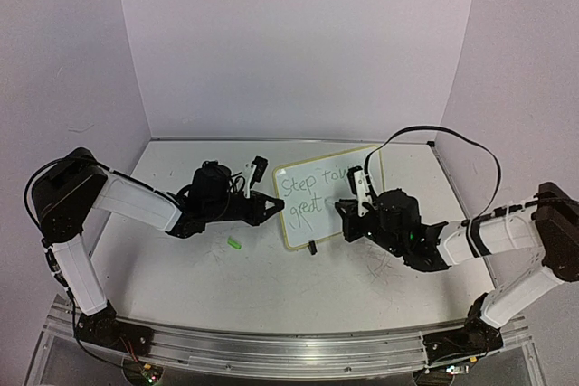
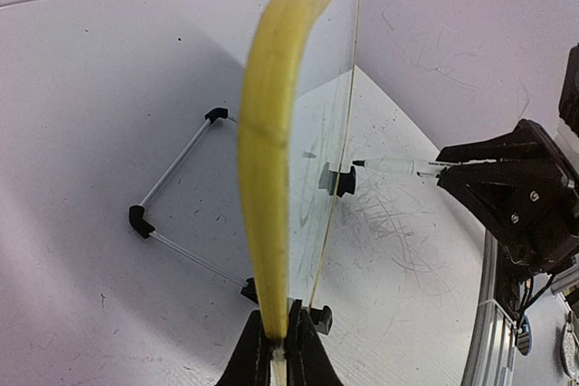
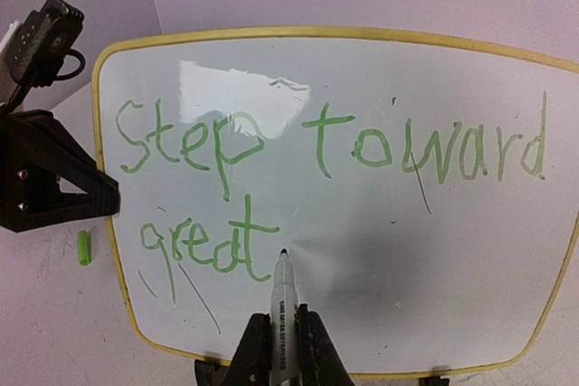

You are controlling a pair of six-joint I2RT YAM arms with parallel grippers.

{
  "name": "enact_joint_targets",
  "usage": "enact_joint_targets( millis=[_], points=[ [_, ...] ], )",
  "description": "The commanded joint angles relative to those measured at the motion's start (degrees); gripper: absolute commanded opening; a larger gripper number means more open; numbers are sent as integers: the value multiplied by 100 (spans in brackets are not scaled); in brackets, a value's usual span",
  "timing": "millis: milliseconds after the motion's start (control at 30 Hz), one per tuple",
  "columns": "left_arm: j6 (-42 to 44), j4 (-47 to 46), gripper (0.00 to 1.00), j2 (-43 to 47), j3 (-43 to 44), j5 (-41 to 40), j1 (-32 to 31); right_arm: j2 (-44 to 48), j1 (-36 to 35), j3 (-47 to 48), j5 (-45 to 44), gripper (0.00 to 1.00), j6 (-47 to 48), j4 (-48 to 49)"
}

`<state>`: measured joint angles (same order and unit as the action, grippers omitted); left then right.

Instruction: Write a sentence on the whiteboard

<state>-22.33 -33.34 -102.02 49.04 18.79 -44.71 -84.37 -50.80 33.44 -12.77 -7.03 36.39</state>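
The whiteboard stands tilted on the table, white with a yellow rim. Green handwriting on it, the sentence, reads "Step toward" on one line and "great" below; in the top view the sentence looks small. My left gripper is shut on the board's left edge, also seen from above. My right gripper is shut on a white marker. The marker's tip sits near the board just right of the last "t" of "great". From the side, the marker is just short of the board face.
A small green cap lies on the table left of the board's lower corner, visible beside the board. The thin wire stand juts out behind the board. White walls enclose the table at the back and sides.
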Motion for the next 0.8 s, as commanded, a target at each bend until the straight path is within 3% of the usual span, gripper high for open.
enact_joint_targets(
  millis=[0,767],
  points=[
    [157,85,0,103,43,-210,23,-175,-18,340,-153,0,-14,199],
    [220,88,0,170,-3,-230,24,-355,-26,412,-368,0,-200,-136]
  ],
)
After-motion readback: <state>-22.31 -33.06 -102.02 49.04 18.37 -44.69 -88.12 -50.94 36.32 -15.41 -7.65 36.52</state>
